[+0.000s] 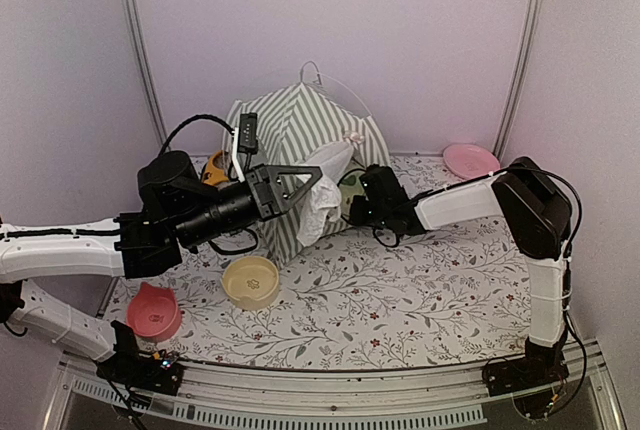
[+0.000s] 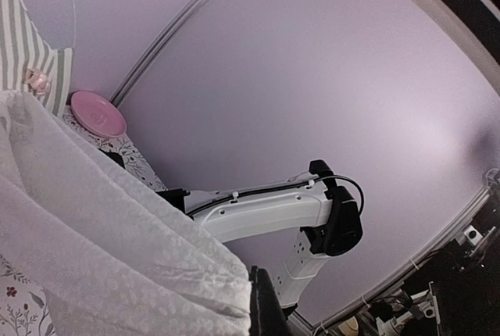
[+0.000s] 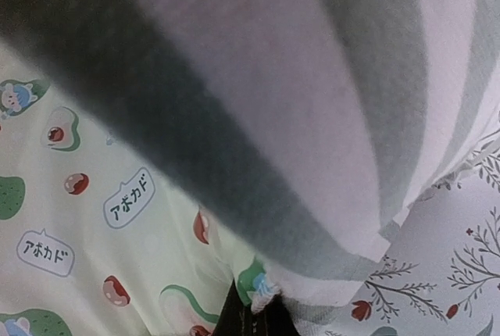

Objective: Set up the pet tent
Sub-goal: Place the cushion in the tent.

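This looks like a robot test booth in a lab rather than a home. Plain pale lilac wall panels [image 1: 330, 20] joined by slim metal uprights [image 1: 138, 60] box in a table under a white floral-print cloth [image 1: 420, 290]. A white-and-black left robot arm [image 1: 60, 250] and right robot arm [image 1: 545, 290] are bolted to a slotted metal rail [image 1: 330, 395] along the table's near edge, trailing loose black cables [image 1: 190, 128].

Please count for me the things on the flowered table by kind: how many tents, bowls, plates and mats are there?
Tents: 1, the striped tent
Bowls: 2, a yellow bowl and a red bowl
Plates: 1, a pink plate
Mats: 1, a printed mat at the tent's opening
Total: 5
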